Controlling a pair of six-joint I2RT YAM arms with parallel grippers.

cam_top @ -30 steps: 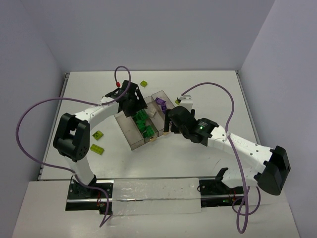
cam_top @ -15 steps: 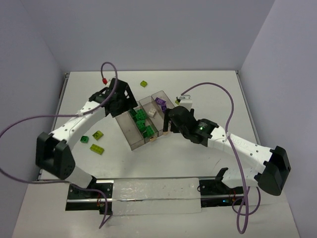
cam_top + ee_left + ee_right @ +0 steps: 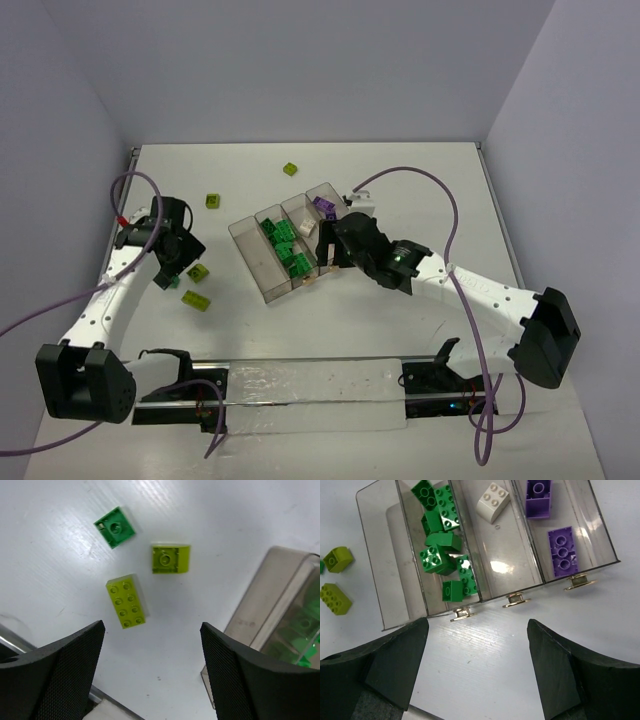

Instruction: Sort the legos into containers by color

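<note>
The containers (image 3: 254,266) are one smoky clear tray of four compartments, lying at an angle mid-table. In the right wrist view, one end compartment (image 3: 385,565) is bare, the one beside it holds several dark green legos (image 3: 440,550), the third a white one (image 3: 492,500), and the last two purple ones (image 3: 561,550). My right gripper (image 3: 477,622) hangs open over bare table just off the tray's tabbed end. My left gripper (image 3: 152,626) is open and empty above the table, left of the tray. Ahead of it lie a dark green brick (image 3: 115,527) and two yellow-green bricks (image 3: 170,559) (image 3: 126,602).
Two more yellow-green bricks (image 3: 212,201) (image 3: 291,169) lie loose behind the tray. Purple cables loop over both arms. White walls close the table at the back and sides, and a rail (image 3: 300,385) runs along the near edge.
My left arm has swung from over the tray out to the left and now hovers by the loose bricks there. My right gripper has edged slightly left along the tray's end.
</note>
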